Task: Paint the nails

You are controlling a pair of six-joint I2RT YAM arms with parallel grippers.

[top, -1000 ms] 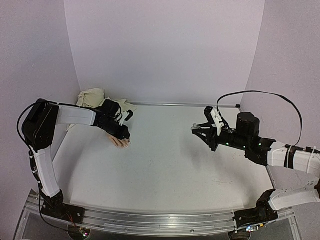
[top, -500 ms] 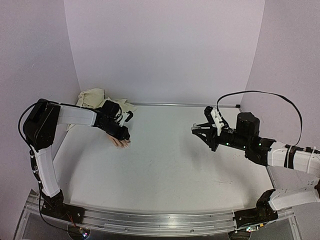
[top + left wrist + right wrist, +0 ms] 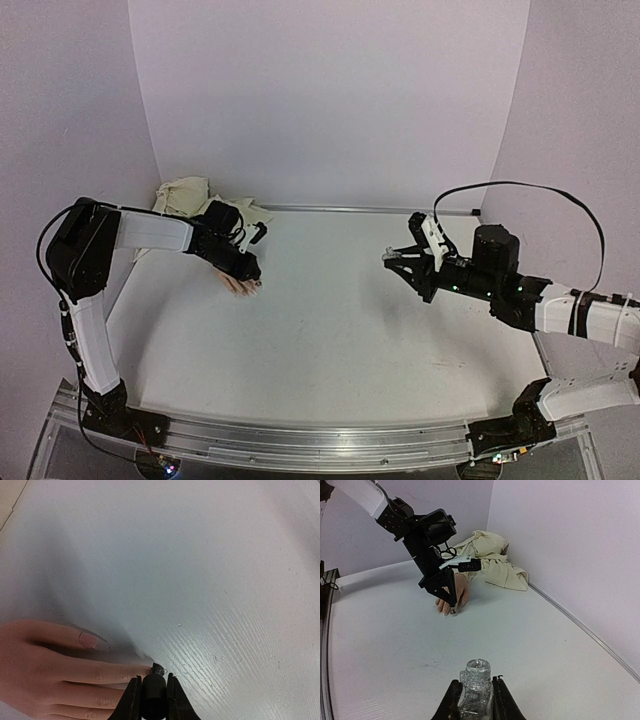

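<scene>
Brush (image 3: 153, 700) tip at the nails (image 3: 89, 640).
My left gripper (image 3: 152, 682) clamps the brush; my right gripper (image 3: 474, 697) grasps the open bottle (image 3: 475, 677); from above, sleeve (image 3: 185, 193) lies at eleven o'clock of the hand (image 3: 240, 286).

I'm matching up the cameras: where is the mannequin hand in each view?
Top external: mannequin hand left of centre, under the left arm's fingers.
Left wrist: bottom-left corner, beside those fingers.
Right wrist: upper centre, partly behind those fingers.
Shared landmark: the left arm's fingers, gripping a dark brush.
</scene>
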